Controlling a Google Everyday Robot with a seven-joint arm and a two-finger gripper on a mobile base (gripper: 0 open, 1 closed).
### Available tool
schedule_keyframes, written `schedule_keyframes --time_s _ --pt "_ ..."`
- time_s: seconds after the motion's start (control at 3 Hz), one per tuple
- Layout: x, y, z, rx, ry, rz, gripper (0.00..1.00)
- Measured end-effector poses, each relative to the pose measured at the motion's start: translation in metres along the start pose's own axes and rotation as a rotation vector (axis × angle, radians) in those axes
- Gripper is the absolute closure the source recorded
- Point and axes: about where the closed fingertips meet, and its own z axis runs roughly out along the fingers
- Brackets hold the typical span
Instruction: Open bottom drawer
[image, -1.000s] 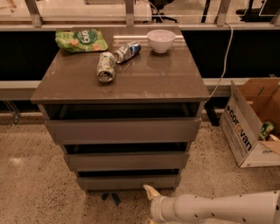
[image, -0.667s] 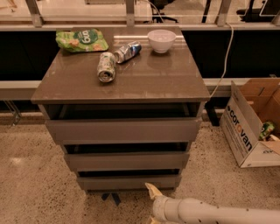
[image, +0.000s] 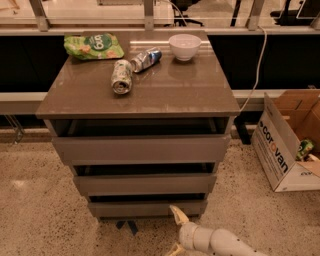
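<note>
The bottom drawer (image: 147, 208) is the lowest and narrowest of three grey-brown flat fronts on the cabinet, with a dark gap above it. The middle drawer (image: 145, 183) and top drawer (image: 142, 148) sit above. My gripper (image: 175, 232) is low at the bottom edge of the camera view, just in front of and below the bottom drawer's right half. It is open. One yellowish fingertip (image: 178, 215) points up at the drawer's lower edge; whether it touches is unclear. The white arm runs off to the lower right.
On the cabinet top (image: 200, 95) lie a green snack bag (image: 93, 46), two cans on their sides (image: 121, 76) (image: 146, 59) and a white bowl (image: 184, 46). An open cardboard box (image: 287, 145) stands on the speckled floor at the right. A cable hangs behind.
The arm has sunk lower towards the bottom edge and shows less of its length. The gripper stays near the bottom drawer's lower right edge. The drawers look unmoved.
</note>
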Motion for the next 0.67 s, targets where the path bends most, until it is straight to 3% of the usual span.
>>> schedule_keyframes --time_s 0.33,0.67 --pt "0.0152 -0.0155 0.0251 -0.023 0.005 -0.032 0.00" --pt "0.0162 -0.0174 0.0306 -0.033 0.011 -0.033 0.00"
